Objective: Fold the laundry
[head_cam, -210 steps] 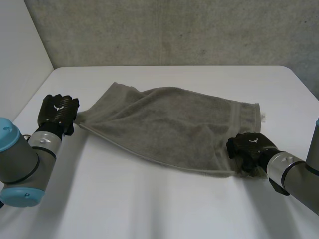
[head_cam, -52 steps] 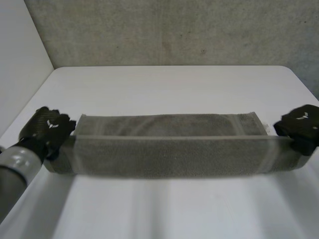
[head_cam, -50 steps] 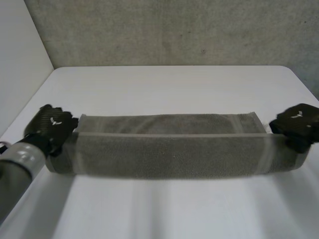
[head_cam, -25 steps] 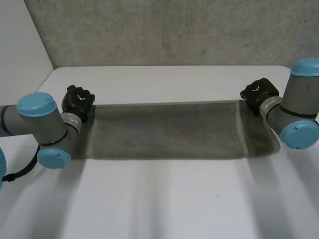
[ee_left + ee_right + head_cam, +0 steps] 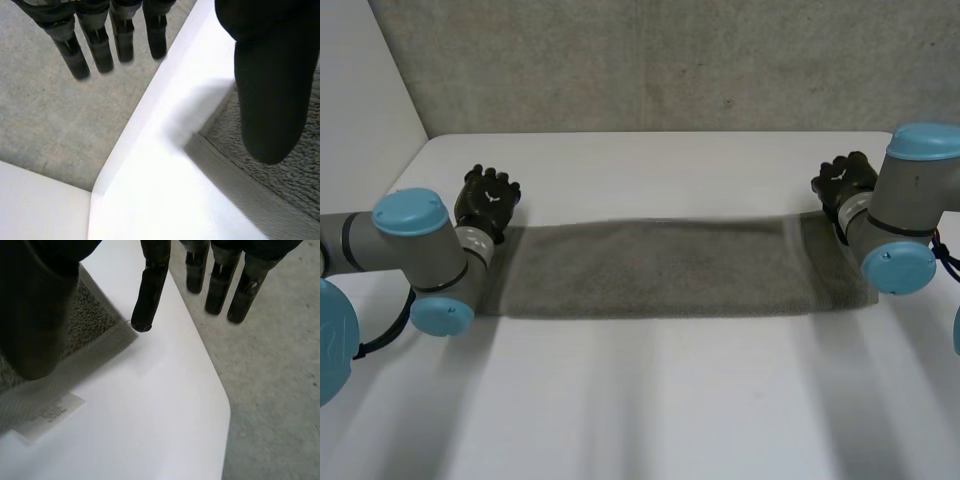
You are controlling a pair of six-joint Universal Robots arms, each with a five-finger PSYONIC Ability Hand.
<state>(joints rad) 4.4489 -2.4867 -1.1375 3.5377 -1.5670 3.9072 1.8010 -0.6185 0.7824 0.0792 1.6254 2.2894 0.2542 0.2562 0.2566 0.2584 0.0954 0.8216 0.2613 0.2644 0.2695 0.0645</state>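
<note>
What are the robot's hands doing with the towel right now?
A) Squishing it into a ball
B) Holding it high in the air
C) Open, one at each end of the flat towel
C: the towel lies flat in a long strip on the table, with the left hand at one end and the right hand at the other, both with straight fingers that pinch nothing.

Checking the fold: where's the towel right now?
In the head view the towel lies flat as a long strip across the table's middle, one end beside the open left hand, the other beside the open right hand.
</note>
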